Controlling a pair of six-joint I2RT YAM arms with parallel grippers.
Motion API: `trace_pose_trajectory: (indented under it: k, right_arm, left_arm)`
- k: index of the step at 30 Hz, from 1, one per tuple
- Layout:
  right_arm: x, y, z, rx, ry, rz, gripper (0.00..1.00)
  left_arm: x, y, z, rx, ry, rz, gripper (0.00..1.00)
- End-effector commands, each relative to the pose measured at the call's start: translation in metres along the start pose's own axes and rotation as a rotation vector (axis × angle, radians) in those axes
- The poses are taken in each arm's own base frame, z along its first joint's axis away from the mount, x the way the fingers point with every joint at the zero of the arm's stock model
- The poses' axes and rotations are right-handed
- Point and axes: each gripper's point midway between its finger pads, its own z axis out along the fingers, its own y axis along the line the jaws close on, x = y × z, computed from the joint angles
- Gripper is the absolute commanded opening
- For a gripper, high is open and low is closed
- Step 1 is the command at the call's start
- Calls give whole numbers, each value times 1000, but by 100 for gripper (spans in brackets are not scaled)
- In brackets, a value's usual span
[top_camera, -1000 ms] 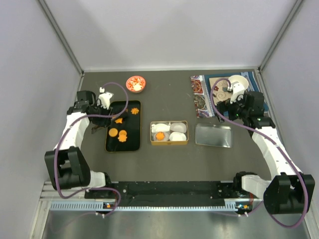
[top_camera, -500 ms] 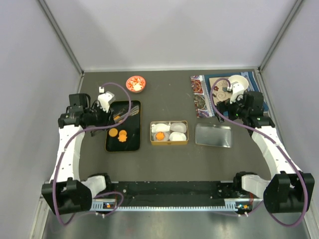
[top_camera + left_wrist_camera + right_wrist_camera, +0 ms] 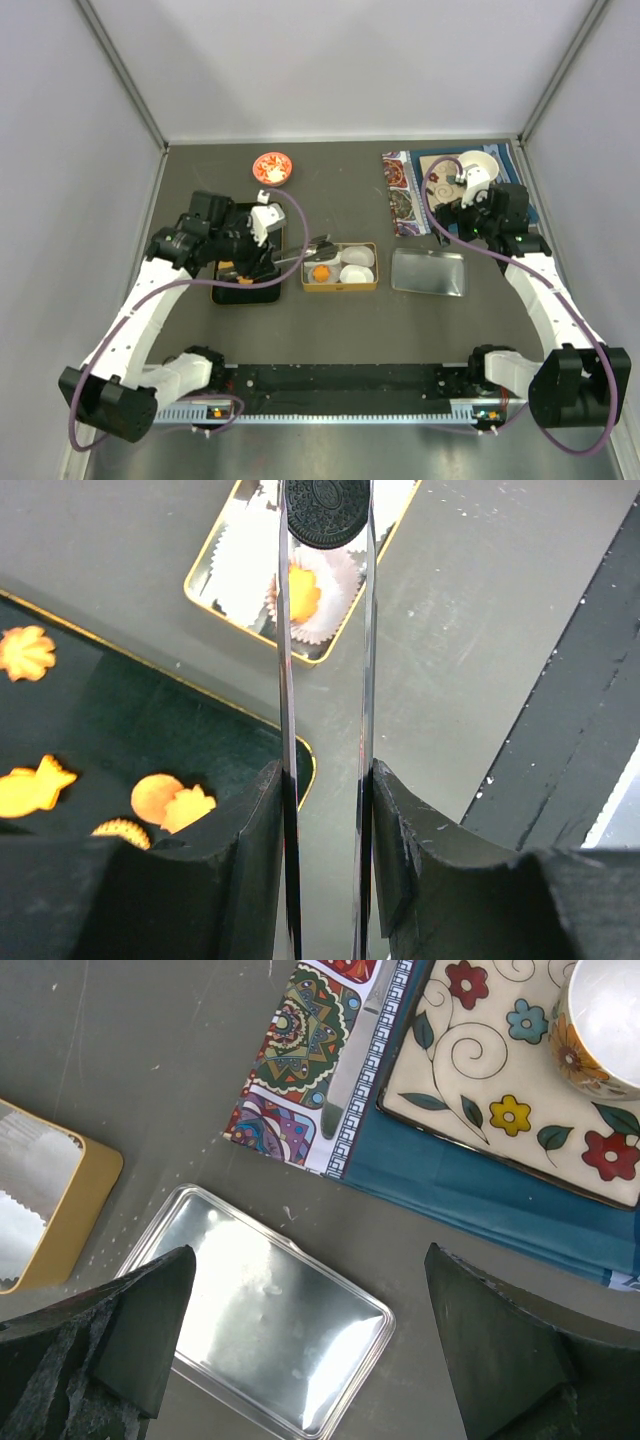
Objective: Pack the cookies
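Left wrist view: left gripper (image 3: 325,515), arm extended over gold-rimmed rectangular tin (image 3: 235,585), has thin blades pinching dark round embossed cookie (image 3: 327,510). Flat orange cookies (image 3: 30,785) lie on black tray (image 3: 100,720), and one sits in the tin. Right gripper (image 3: 308,1260) gapes wide above silver metal lid (image 3: 270,1340).

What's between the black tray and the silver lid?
The gold tin, with paper cups and an orange cookie inside; the top view shows the row.

Dark table (image 3: 350,330): black tray (image 3: 110,710), gold tin (image 3: 340,288), silver lid (image 3: 429,272) (beside tin), red bowl (image 3: 254,167), cloth (image 3: 398,195)
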Motion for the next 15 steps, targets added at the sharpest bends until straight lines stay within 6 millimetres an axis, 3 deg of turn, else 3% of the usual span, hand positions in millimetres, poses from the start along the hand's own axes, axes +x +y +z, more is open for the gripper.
trace_pose_trajectory:
  k: [1,8,15]
  right_arm:
    - [-24,-10,-4,27,-55,-28,99]
    - [-23,-12,-4,39,-50,-32,99]
    - [-22,-13,-3,41,-45,-34,99]
  left_arm:
    - [-33,-3,8,11,-55,54,0]
    - [-34,-15,50,73,30,101,0]
    - [-34,-19,75,106,62,121,0]
